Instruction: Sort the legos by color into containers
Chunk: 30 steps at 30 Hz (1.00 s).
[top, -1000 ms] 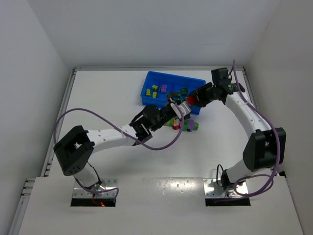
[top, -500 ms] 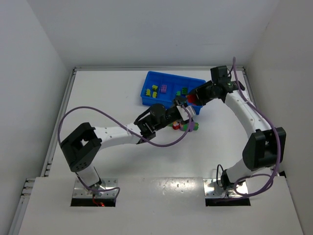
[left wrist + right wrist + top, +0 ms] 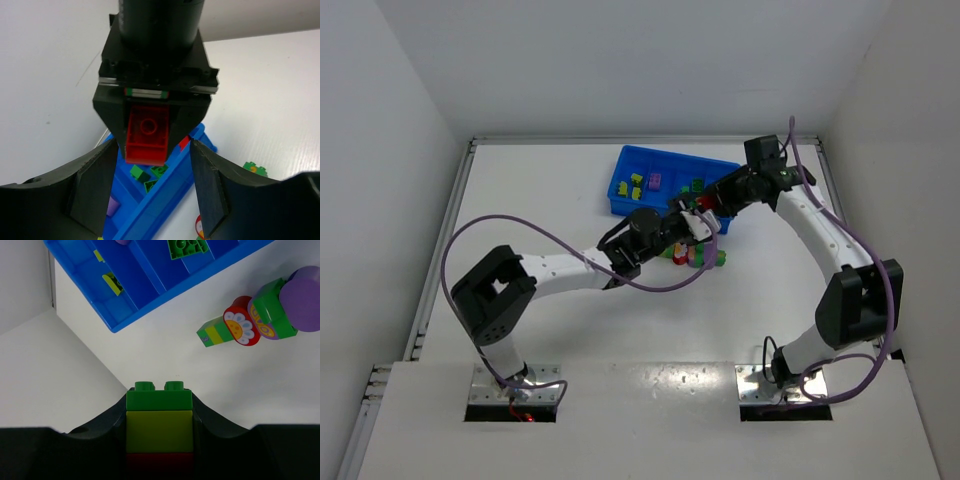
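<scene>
The tray (image 3: 665, 156) lies at the far middle of the table (image 3: 520, 220), with bricks (image 3: 655, 180) in it running yellow, purple, green across its compartments. By its near right corner the left gripper (image 3: 154, 150) stands spread either side of the red end of a stick (image 3: 159, 432), not visibly touching it. Loose legos (image 3: 698, 256) lie on the table just beside the tray's near edge. The right gripper (image 3: 713, 204) pinches the green-yellow-red stick.

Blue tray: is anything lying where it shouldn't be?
A clump of green, red and purple plastic bricks lies on the white table beside the blue plastic tray, not in any compartment. The green, yellow and red stick in the right claw is snapped together, so it fits no single colour.
</scene>
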Motion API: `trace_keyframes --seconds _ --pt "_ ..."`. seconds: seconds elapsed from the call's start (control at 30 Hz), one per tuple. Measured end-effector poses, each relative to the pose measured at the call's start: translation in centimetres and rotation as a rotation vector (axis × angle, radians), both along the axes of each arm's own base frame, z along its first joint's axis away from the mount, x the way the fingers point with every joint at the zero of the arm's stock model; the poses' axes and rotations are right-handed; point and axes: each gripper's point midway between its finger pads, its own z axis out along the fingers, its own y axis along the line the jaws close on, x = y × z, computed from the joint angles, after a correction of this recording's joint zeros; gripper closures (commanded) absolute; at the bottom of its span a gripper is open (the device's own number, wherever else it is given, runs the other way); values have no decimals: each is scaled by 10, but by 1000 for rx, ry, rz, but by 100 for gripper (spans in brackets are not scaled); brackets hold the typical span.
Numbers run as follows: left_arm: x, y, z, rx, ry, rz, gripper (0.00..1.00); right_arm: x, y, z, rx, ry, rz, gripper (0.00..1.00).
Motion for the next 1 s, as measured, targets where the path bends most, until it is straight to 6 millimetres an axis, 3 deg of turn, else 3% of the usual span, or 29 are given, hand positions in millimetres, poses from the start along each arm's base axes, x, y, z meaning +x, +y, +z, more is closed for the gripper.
trace_keyframes --seconds 0.27,0.9,1.0 --pt "15 12 -2 9 -2 45 36 -2 1 -3 -9 4 7 100" --pt "13 11 -5 24 1 15 37 -4 5 -3 -6 3 20 100" --pt "13 10 -5 24 0 9 42 -5 7 -3 -6 3 26 100"
